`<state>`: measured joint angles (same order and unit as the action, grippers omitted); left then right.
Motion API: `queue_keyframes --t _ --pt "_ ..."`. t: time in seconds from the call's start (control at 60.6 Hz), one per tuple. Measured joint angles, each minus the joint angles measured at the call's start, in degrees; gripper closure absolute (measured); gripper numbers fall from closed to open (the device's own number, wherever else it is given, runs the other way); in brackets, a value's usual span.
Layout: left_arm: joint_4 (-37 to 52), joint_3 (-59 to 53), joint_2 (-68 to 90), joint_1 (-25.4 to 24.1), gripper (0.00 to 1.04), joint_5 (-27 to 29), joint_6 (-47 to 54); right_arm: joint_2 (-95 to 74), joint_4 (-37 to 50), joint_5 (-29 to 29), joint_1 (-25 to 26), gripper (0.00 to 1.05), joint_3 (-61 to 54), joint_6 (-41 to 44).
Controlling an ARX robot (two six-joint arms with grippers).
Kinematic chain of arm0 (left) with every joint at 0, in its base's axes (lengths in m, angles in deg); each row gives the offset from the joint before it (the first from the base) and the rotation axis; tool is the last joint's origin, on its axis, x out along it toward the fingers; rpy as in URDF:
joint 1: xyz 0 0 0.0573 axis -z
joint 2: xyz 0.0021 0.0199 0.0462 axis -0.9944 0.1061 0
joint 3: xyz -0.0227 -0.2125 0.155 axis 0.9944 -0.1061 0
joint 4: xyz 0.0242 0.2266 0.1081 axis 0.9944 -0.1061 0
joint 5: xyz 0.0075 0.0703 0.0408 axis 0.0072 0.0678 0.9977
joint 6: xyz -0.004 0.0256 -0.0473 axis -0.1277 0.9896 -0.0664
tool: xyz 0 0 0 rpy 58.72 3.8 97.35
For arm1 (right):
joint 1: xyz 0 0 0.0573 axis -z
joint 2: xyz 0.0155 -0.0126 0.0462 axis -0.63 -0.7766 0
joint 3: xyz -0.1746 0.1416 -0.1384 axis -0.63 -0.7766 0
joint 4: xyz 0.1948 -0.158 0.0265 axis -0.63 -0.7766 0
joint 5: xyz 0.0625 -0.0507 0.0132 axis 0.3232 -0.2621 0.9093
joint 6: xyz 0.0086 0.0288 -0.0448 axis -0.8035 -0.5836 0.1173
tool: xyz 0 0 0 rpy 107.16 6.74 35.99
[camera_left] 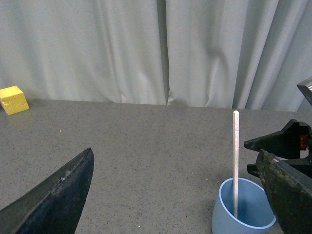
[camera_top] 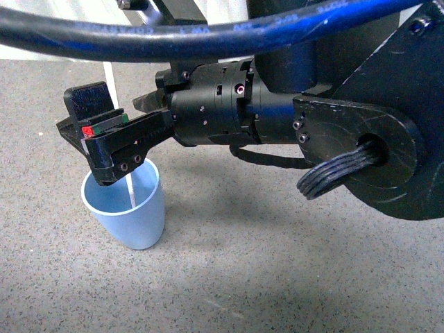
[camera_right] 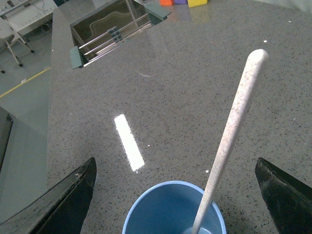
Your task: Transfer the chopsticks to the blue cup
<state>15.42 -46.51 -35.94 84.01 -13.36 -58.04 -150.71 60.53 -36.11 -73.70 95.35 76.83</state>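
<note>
The blue cup (camera_top: 132,215) stands upright on the grey speckled table. The cream chopstick (camera_top: 130,191) stands inside it and leans against the rim. My right gripper (camera_top: 94,139) hovers just above the cup, open, its fingers apart from the stick. In the right wrist view the chopstick (camera_right: 234,122) rises out of the cup (camera_right: 146,202) between the spread fingers of my right gripper (camera_right: 175,163). In the left wrist view the cup (camera_left: 243,212) and the stick (camera_left: 236,161) are beside my open, empty left gripper (camera_left: 176,161). The right gripper (camera_left: 287,146) shows behind the cup.
A yellow block (camera_left: 13,100) lies at the table's far edge by the grey curtain (camera_left: 156,48). A sink opening with a rack (camera_right: 112,29) and coloured blocks (camera_right: 195,2) lie far across the table. A thick blue cable (camera_top: 208,31) crosses the front view.
</note>
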Motion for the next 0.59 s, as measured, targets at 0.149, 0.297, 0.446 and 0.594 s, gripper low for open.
queue_keyframes --t 0.149,0.297,0.446,0.594 --pt "0.00 0.00 0.00 0.00 0.07 -0.02 0.00 2.73 2.43 -1.36 0.28 0.09 -2.84 -0.24" --pt "0.00 0.00 0.00 0.00 0.07 0.00 0.00 9.38 2.58 -5.68 1.92 0.09 -8.00 -1.09" --pt "0.00 0.00 0.00 0.00 0.07 -0.04 0.00 14.82 -6.08 -20.26 5.46 0.09 -13.25 1.03" --pt "0.00 0.00 0.00 0.00 0.07 -0.02 -0.02 19.45 -13.38 -30.21 10.95 0.09 -17.42 1.44"
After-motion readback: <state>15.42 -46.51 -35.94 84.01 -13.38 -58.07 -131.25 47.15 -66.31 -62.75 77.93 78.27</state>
